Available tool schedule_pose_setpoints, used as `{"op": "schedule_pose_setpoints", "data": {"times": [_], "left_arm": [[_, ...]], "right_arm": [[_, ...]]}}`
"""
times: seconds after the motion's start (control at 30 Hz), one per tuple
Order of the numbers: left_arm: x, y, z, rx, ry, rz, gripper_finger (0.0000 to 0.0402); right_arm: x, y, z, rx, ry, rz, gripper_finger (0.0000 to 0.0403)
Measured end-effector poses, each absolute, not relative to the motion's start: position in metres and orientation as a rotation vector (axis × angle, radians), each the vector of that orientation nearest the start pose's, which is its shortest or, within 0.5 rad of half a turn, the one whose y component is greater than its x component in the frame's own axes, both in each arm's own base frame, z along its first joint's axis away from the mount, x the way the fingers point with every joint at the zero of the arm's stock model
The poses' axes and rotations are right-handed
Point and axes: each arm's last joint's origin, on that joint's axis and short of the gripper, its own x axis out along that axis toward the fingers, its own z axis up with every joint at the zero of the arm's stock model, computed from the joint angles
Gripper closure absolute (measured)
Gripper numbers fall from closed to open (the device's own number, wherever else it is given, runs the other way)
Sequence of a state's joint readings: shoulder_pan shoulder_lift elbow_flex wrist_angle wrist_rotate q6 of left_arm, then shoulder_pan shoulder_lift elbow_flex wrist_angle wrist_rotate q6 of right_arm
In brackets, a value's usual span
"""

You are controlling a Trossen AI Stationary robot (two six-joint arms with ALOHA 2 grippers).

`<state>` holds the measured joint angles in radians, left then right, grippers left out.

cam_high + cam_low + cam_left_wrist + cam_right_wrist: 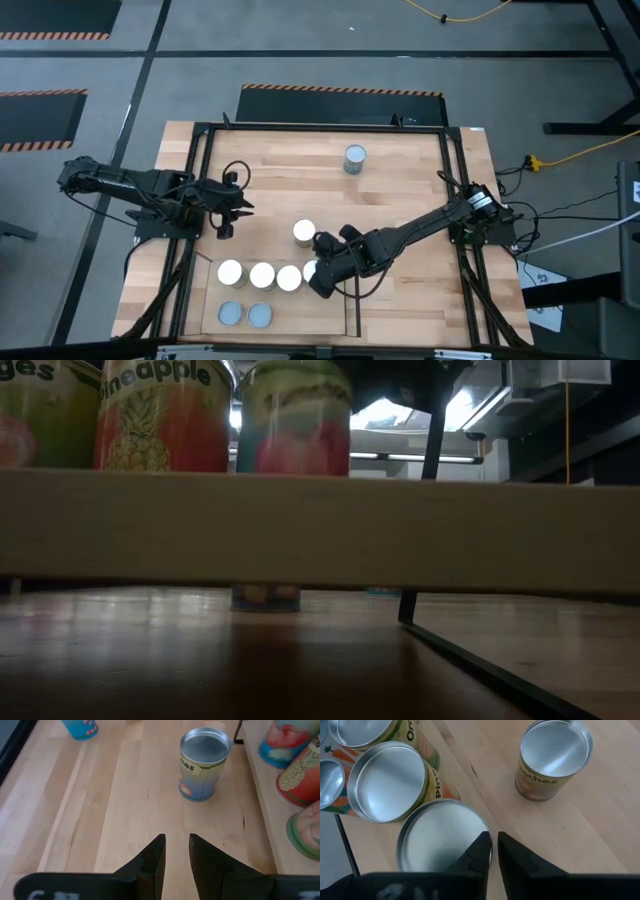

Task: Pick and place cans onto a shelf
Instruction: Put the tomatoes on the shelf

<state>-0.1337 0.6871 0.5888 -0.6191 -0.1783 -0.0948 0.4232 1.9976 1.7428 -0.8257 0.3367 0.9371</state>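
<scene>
The small light-wood shelf with thin black rails (330,315) sits at the lower centre of the high view and carries 6 round-topped tins in 2 rows, packed tight to leave room. The right pincer (318,281) hovers over the 4th tin of the back row (311,270), fingers a narrow slit apart, holding nothing, probably just letting go. 2 tins wait on the table: a white-topped one (304,232) mid-frame, a grey-topped one (355,158) higher up. The left pincer (226,210) idles at left, slightly parted, empty.
</scene>
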Motion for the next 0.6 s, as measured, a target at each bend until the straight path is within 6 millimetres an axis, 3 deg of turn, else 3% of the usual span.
{"op": "schedule_pose_setpoints", "data": {"times": [0.6], "left_arm": [[0.1376, -0.0133, 0.2432, 0.021, 0.707, 0.076, 0.0323]], "right_arm": [[0.3927, 0.167, 0.2562, 0.427, 0.964, -0.327, 0.0352]]}}
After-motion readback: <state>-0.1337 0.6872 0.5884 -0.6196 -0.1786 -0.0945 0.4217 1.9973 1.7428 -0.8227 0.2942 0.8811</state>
